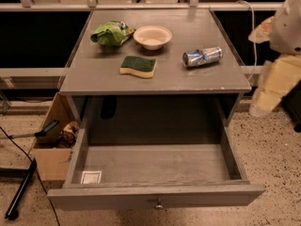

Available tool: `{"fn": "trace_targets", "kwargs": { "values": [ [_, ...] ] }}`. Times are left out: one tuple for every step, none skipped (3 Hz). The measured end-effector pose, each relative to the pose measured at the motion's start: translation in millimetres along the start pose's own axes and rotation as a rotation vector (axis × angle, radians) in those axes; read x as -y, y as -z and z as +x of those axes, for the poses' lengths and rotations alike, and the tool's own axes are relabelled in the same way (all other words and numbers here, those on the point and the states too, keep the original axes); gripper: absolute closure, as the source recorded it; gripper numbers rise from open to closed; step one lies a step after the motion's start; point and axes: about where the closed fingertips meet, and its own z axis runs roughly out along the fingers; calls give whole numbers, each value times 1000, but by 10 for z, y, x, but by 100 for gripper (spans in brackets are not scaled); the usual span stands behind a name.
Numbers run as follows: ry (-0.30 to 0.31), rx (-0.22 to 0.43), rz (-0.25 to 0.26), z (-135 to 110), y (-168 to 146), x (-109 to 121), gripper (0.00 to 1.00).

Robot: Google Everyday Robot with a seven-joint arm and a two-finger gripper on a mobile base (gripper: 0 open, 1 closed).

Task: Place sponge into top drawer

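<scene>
The sponge, dark green face over pale yellow foam, lies flat on the grey cabinet top, in front of the bowl. The top drawer is pulled wide open below, with a white label in its front left corner, a dark object at the back left and a round metal knob on its front. My gripper hangs at the right edge of the view, beside the cabinet's right side, pale yellow and pointing down, well clear of the sponge and holding nothing that I can see.
On the top also stand a cream bowl, a light green snack bag and a lying silver-blue can. A cardboard box with tools sits on the floor at the left, with a black pole beside it.
</scene>
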Motion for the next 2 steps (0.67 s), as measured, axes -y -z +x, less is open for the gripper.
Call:
{"fn": "trace_targets", "kwargs": {
  "values": [
    [55, 122, -14, -510, -73, 249, 0],
    [65, 205, -27, -792, -136, 408, 0]
  ]
}}
